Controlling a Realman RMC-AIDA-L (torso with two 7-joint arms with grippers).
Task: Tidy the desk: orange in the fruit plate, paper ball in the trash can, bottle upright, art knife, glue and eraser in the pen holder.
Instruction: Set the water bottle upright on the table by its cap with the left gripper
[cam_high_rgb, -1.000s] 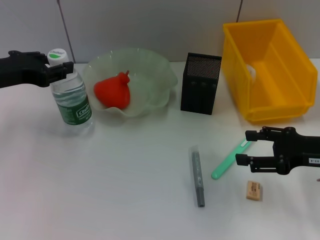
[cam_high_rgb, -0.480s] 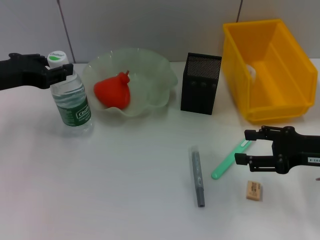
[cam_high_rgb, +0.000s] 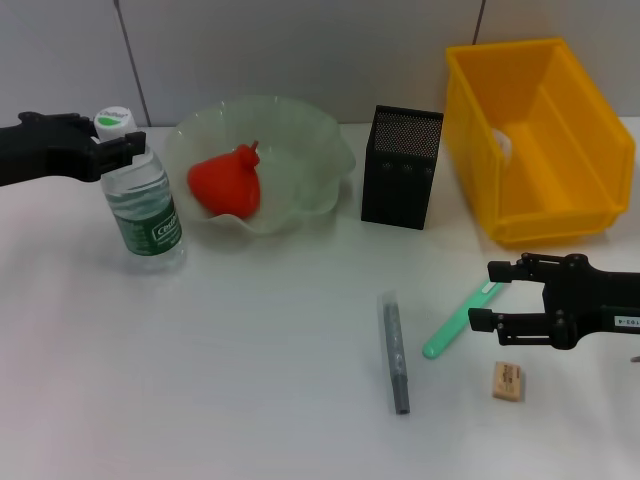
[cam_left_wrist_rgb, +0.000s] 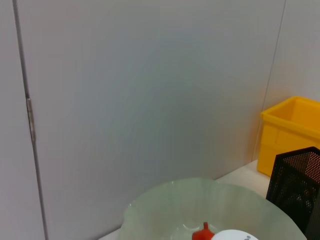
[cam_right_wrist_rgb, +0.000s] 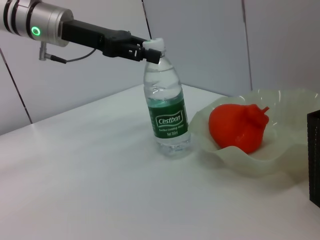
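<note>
The bottle (cam_high_rgb: 143, 195) stands upright near the worktop's far left corner, just beside the fruit plate (cam_high_rgb: 300, 135), with water in it and a ribbed clear wall. The left gripper (cam_high_rgb: 120, 148) sits at its neck under the white cap (cam_high_rgb: 113, 120), fingers closed on the neck as far as the head and right wrist views allow. Partly full, the bottle is probably moderately heavy and its thin wall would dent under a squeeze, so the stiff neck is the sound place to hold.

The orange (cam_high_rgb: 227, 180) already lies in the fruit plate. The right gripper (cam_high_rgb: 484, 295) hovers near the worktop's right edge, fingers apart, with the green art knife (cam_high_rgb: 458, 319) between and below them and the eraser (cam_high_rgb: 507, 381) just nearer the front edge. The knife is light, rigid and slim; its middle suits a pinch. The grey glue stick (cam_high_rgb: 396, 352) lies beside it, the pen holder (cam_high_rgb: 402, 167) farther back, next to the trash can (cam_high_rgb: 530, 140).
</note>
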